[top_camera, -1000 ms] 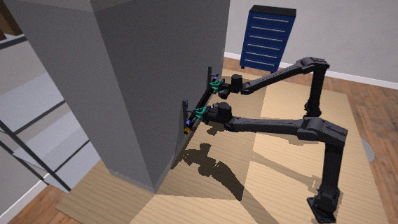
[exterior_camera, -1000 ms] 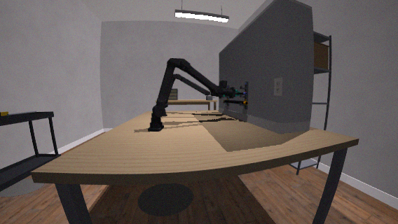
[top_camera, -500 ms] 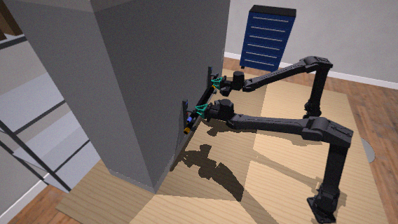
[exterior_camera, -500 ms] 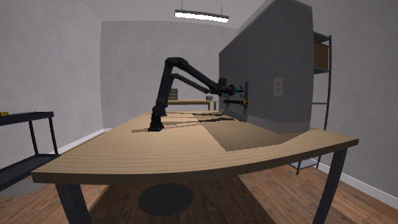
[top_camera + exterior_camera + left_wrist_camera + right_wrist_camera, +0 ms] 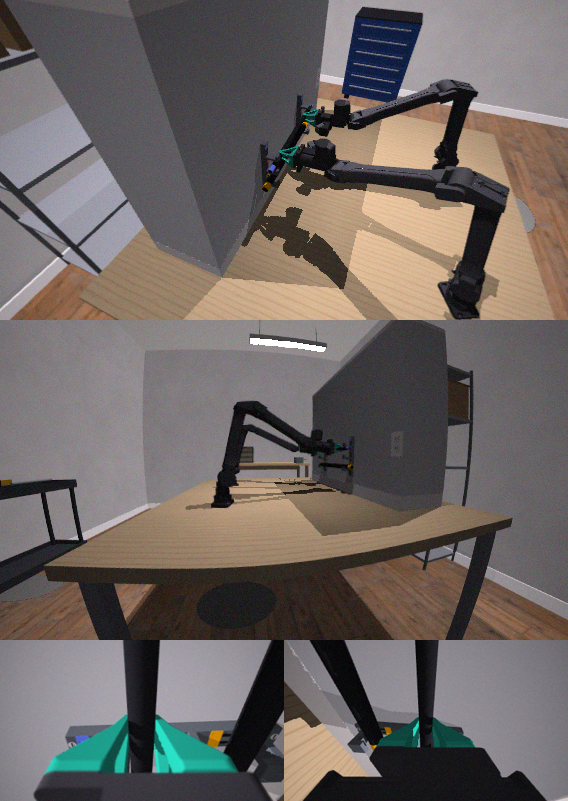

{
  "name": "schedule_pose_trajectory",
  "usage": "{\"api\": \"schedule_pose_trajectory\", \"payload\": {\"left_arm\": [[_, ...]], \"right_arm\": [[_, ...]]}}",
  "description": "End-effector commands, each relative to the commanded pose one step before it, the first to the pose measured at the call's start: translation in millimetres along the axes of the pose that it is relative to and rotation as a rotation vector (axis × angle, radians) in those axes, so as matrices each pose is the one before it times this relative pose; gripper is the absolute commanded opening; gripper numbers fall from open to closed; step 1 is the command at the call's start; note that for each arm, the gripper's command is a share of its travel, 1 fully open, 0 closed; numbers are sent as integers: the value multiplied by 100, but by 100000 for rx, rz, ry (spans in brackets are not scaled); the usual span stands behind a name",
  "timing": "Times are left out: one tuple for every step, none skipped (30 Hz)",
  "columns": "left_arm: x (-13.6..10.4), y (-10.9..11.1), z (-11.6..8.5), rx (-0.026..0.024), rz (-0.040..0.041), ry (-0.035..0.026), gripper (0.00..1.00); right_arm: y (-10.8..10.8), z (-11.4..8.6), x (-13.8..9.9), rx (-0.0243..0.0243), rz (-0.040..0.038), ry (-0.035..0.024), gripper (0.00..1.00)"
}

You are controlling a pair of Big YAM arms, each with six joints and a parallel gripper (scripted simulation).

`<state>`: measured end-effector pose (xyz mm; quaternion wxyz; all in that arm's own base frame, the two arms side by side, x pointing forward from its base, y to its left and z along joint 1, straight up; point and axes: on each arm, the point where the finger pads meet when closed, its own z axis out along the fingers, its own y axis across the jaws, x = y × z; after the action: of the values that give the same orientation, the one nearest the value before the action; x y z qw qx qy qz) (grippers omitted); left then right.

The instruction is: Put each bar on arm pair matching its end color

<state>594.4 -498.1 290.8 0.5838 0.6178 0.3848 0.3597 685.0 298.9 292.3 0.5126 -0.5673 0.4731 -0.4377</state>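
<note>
Blue-ended bar pinched in left claw and right claw, at wall rack above orange-ended bar, possibly liable to tilt or drop if raised unevenly or released unseated.

Across from the tabletop's arm-side edge, I've watched the blue-ended bar rise a little, left gripper and right gripper rising too.
</note>
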Motion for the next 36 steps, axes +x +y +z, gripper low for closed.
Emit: {"api": "schedule_pose_trajectory", "payload": {"left_arm": [[-75, 8975, -819, -12872, -3948, 274, 0], [-2, 14, -61, 0, 0, 0, 0], [-3, 9, -62, 0, 0, 0, 0], [-4, 18, -64, 0, 0, 0, 0], [-6, 23, -66, 0, 0, 0, 0], [-7, 29, -68, 0, 0, 0, 0], [-8, 38, -70, 0, 0, 0, 0], [-8, 42, -71, 0, 0, 0, 0], [-7, 40, -73, 0, 0, 0, 0], [-5, 35, -75, 0, 0, 0, 0], [-3, 17, -75, 0, 0, 0, 0], [-2, 5, -74, 0, 0, 0, 0], [-2, 9, -75, 0, 0, 0, 0], [0, 0, 0, 0, 0, 0, 0], [0, 0, 0, 0, 0, 0, 0], [5, 12, -13, -3, -22, 11, 0], [24, 2, -10, 0, 0, 0, 0], [27, 1, -10, 0, 0, 0, 0], [29, 0, -9, 0, 0, 0, 0], [31, 0, -9, 0, 0, 0, 0], [32, -1, -9, 0, 0, 0, 0], [32, -1, -9, 0, 0, 0, 0], [33, -1, -10, 0, 0, 0, 0], [34, -1, -10, 0, 0, 0, 0], [35, -1, -10, 0, 0, 0, 0], [36, 0, -10, 0, 0, 0, 0], [37, 0, -10, 0, 0, 0, 0], [37, -1, -11, 0, 0, 0, 0], [38, -2, -11, 0, 0, 0, 0], [39, -3, -11, 0, 0, 0, 0], [0, 0, 0, 0, 0, 0, 0], [0, 0, 0, 0, 0, 0, 0], [32, -6, -73, -9, -2, 8, 0], [28, -5, -76, 0, 0, 0, 0], [28, -4, -77, 0, 0, 0, 0], [28, -4, -78, 0, 0, 0, 0]], "right_arm": [[-8747, -1932, 969, 13011, 5008, 1224, 0], [-1, -95, 5, 0, 0, 0, 0], [-5, -97, 5, 0, 0, 0, 0], [-7, -99, 5, 0, 0, 0, 0], [-9, -101, 6, 0, 0, 0, 0], [-11, -102, 5, 0, 0, 0, 0], [-13, -103, 5, 0, 0, 0, 0], [-14, -104, 4, 0, 0, 0, 0], [-14, -105, 3, 0, 0, 0, 0], [-11, -105, 2, 0, 0, 0, 0], [-5, -104, 1, 0, 0, 0, 0], [-6, -105, 0, 0, 0, 0, 0], [-5, -106, -1, 0, 0, 0, 0], [0, 0, 0, 0, 0, 0, 0], [0, 0, 0, 0, 0, 0, 0], [64, 1, -37, -2, -46, -10, 0], [95, -4, -30, 0, 0, 0, 0], [95, -4, -30, 0, 0, 0, 0], [95, -4, -30, 0, 0, 0, 0], [95, -4, -30, 0, 0, 0, 0], [95, -4, -30, 0, 0, 0, 0], [95, -4, -30, 0, 0, 0, 0], [95, -4, -30, 0, 0, 0, 0], [95, -4, -30, 0, 0, 0, 0], [95, -4, -30, 0, 0, 0, 0], [95, -4, -30, 0, 0, 0, 0], [95, -4, -30, 0, 0, 0, 0], [95, -4, -30, 0, 0, 0, 0], [95, -4, -30, 0, 0, 0, 0], [95, -4, -30, 0, 0, 0, 0], [0, 0, 0, 0, 0, 0, 0], [0, 0, 0, 0, 0, 0, 0], [68, -60, -32, -2, -14, -11, 0], [66, -70, -26, 0, 0, 0, 0], [66, -70, -26, 0, 0, 0, 0], [66, -70, -26, 0, 0, 0, 0]]}}
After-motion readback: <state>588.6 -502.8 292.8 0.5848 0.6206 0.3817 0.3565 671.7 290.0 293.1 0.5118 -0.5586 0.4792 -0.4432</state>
